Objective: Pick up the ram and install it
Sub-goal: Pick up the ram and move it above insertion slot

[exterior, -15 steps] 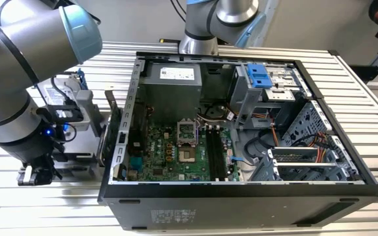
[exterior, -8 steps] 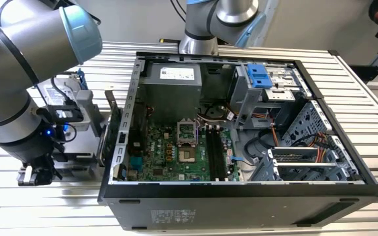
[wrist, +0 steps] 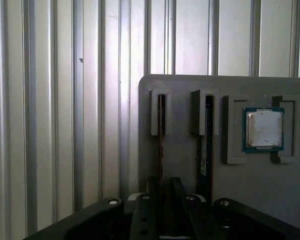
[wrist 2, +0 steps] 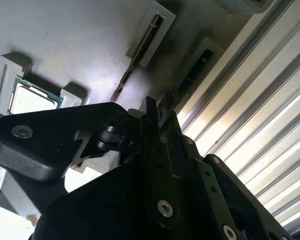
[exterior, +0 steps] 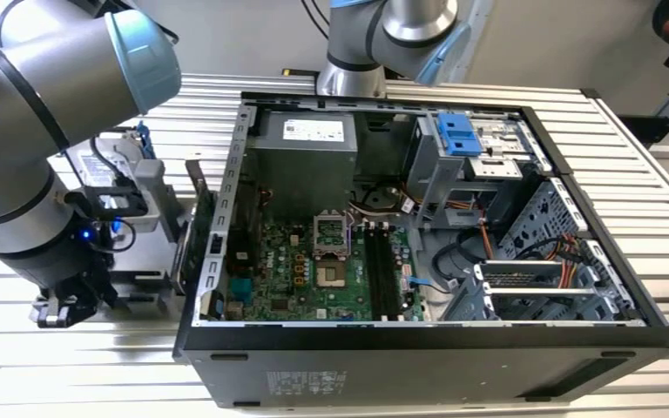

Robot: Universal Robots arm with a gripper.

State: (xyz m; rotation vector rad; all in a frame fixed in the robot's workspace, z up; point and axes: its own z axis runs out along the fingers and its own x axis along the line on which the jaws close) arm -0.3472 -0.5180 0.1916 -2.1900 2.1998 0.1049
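Black and close, my end effector (wrist: 162, 192) lines up with the ram (wrist: 161, 125). It stands on edge in a slot of the grey holder (wrist: 185, 85) on the worktop (wrist: 50, 100), presumably so its flat sides can be gripped. Whether I am pinching it, I cannot tell.

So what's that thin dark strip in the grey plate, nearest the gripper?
That is the ram, seen edge-on: a thin, dark board standing on its long edge in a slot of the grey holder plate, one end tucked in a raised grey bracket. A second stick stands parallel beside it, apart. The gripper is lined up over it.
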